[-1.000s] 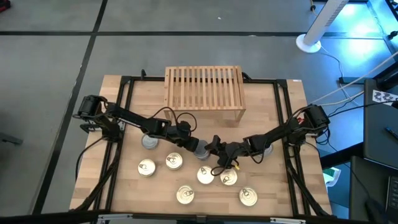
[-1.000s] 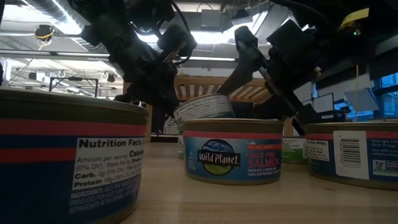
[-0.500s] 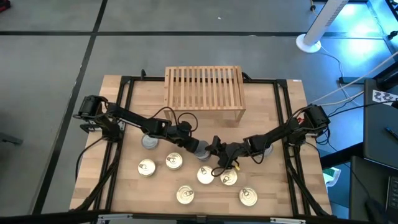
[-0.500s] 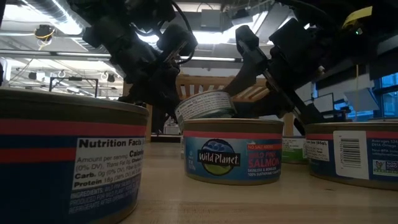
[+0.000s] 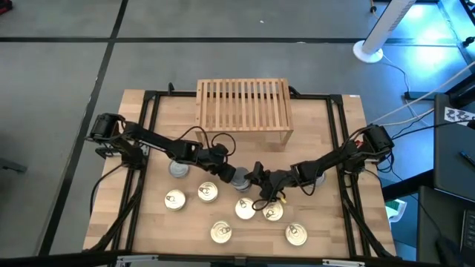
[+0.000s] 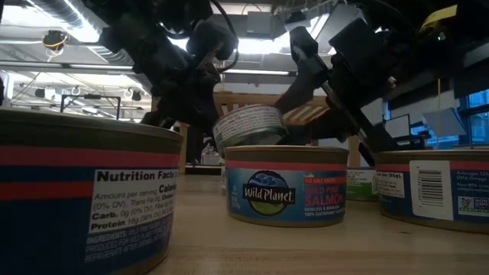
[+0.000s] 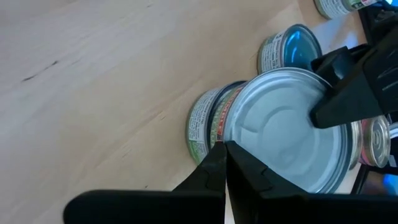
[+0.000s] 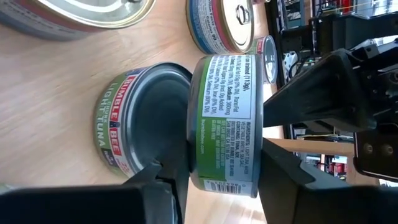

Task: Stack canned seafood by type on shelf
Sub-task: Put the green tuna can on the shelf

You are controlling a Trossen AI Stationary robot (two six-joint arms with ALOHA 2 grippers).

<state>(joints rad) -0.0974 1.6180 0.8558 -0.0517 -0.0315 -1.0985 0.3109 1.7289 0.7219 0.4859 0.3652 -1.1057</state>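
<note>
Centrally, right gripper (image 5: pixel 251 178) clamped a tilted grey-lid tuna can (image 6: pixel 248 128) just above another Bumble Bee tuna can (image 8: pixel 134 118); left gripper (image 5: pixel 227 176) was fully closed, touching its rim. Six gold-lid cans (image 5: pixel 210 192) sat nearer table front. Shelf (image 5: pixel 243 105) held 0 cans.

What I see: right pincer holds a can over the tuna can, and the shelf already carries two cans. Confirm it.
Wrong: the high view shows no cans on the shelf. The right pincer does hold a can over the tuna can.
</note>
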